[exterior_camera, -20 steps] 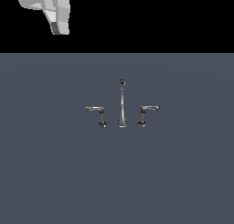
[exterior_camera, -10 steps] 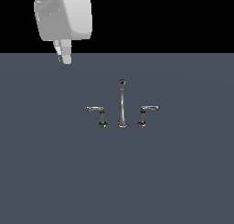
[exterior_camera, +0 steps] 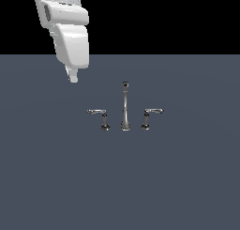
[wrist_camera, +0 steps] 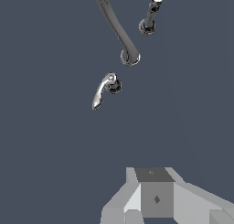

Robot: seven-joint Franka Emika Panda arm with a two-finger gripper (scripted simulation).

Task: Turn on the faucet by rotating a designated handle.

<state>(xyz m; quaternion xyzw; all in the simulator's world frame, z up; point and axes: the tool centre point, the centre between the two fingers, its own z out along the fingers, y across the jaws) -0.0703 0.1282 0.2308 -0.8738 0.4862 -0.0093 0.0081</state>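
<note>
Gripper (exterior_camera: 73, 77): aloft, empty; finger spread cannot be told.
Handle (exterior_camera: 97, 113): lever on the exterior view's left, nearest the gripper, well apart, below and toward that view's right.
Lever arm: lies level, pointing away from spout (exterior_camera: 125, 107).
Twin lever (exterior_camera: 153, 112): beyond spout, farther.

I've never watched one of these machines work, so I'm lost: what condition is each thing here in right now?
End effector: up in the air toward the exterior view's left, touching nothing; open or shut cannot be told.
Spout: upright, no water visible.
Lever on the exterior view's left: arm pointing outward, away from the spout, untouched.
Lever on the exterior view's right: arm pointing outward the other way, untouched.
</note>
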